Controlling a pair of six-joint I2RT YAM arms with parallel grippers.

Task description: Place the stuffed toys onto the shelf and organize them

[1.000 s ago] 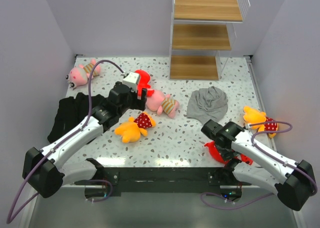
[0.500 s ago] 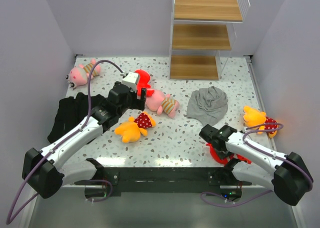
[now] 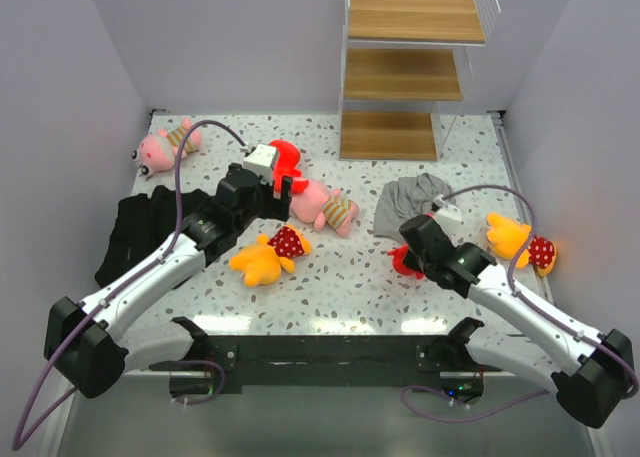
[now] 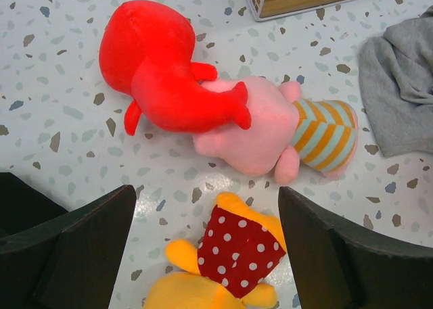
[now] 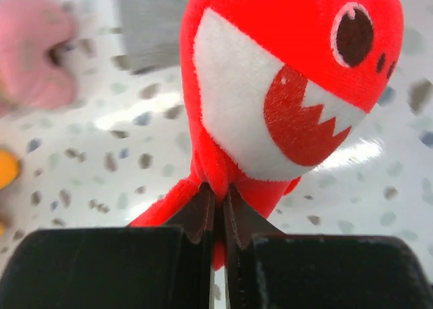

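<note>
My right gripper is shut on a fold at the lower body of a red-and-white stuffed toy, held just above the table in front of the grey cloth. My left gripper hangs open above a yellow toy with a red dotted top. Beyond it, a red toy leans on a pink striped toy. Another pink toy lies far left. A second yellow toy lies right. The shelf stands at the back, its boards bare.
A grey cloth lies crumpled in front of the shelf, just behind my right gripper. A black cloth lies under my left arm on the left. White walls close in both sides of the table.
My right gripper has shut on the red-and-white toy near the front edge, lifted it and carried it back and left toward the grey cloth. The left arm has not moved.
</note>
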